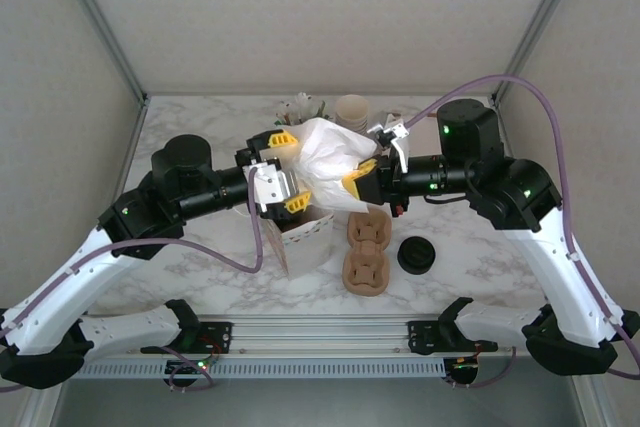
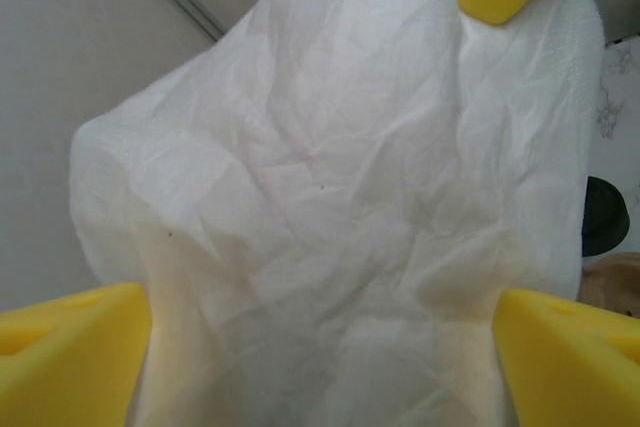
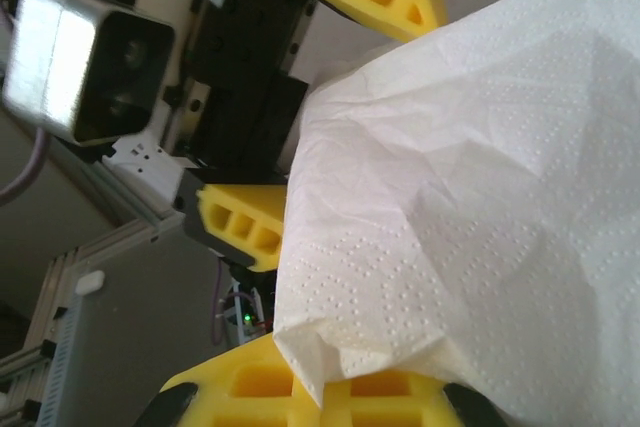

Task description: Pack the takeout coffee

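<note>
Left claw point(image 1: 300, 169) is standing wide open, its yellow fingers point(image 2: 70, 357) reaching along either side of a crumpled white paper napkin point(image 1: 330, 159) without pinching it. Right claw point(image 1: 360, 178) is meeting it from the opposite side with its jaws closed on the napkin's edge, and the embossed sheet is billowing out from between the pads. Both claws are holding high above the middle of the marble worktop point(image 1: 470, 247).

Below them, a loose coffee point(image 1: 416, 255) lid is lying flat on the worktop toward the right arm. From above it is showing as a round black plastic lid with a raised centre, and there is no cup beneath. It is resting just beside the brown cardboard cup carrier point(image 1: 365, 269), on that carrier's right, with a narrow gap between them. A white paper bag point(image 1: 305, 239) is standing left of the carrier, and a stack of cream cups point(image 1: 352, 107) is waiting at the back.
</note>
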